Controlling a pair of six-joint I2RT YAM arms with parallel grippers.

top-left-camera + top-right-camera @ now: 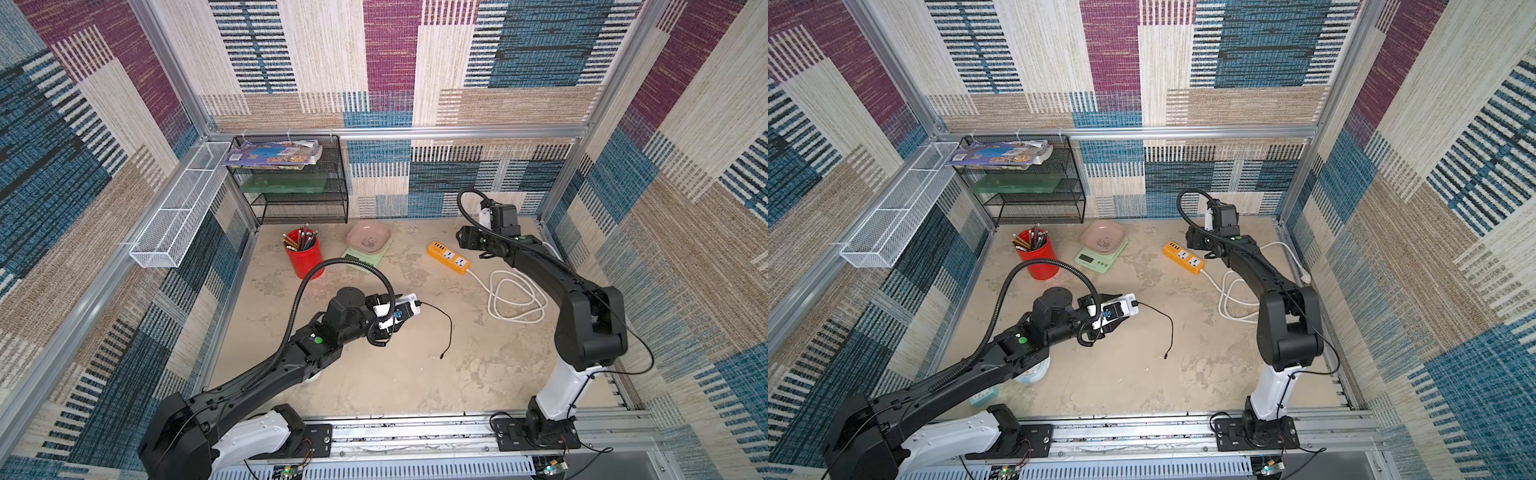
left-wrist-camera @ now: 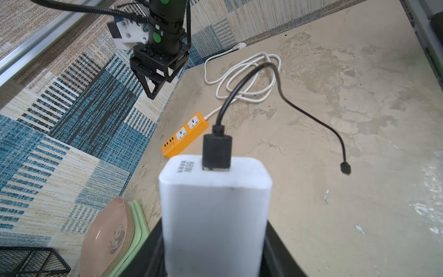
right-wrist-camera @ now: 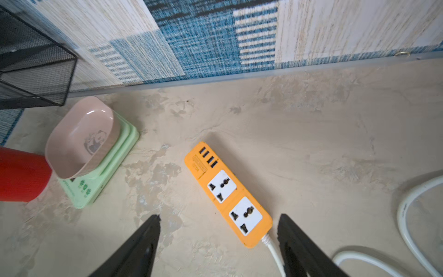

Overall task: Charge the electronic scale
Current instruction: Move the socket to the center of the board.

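- Well apart from both pairs of fingers, the electronic scale (image 1: 1100, 257) sits on the bench (image 1: 1183, 374) near the back wall, beside a red pencil cup (image 1: 1042, 262). Its panda tray is on top, and nothing is plugged into it.
- Clamped in the left fingers (image 2: 280, 254) is a white charger block (image 2: 215, 211), held up off the bench, with a black cable (image 2: 311, 117) seated in its outer face.
- Out ahead of those fingers the cable's small plug (image 2: 345, 167) hangs loose above the bench, so the link to the scale is not yet made.
- Below the right fingers (image 3: 143, 244), which are spread wide and empty, lies the orange power strip (image 3: 227, 191), both its sockets bare.
- As I judge it, only the pick-up of the charger is done. Seating it in the strip and putting the small plug into the scale remain.
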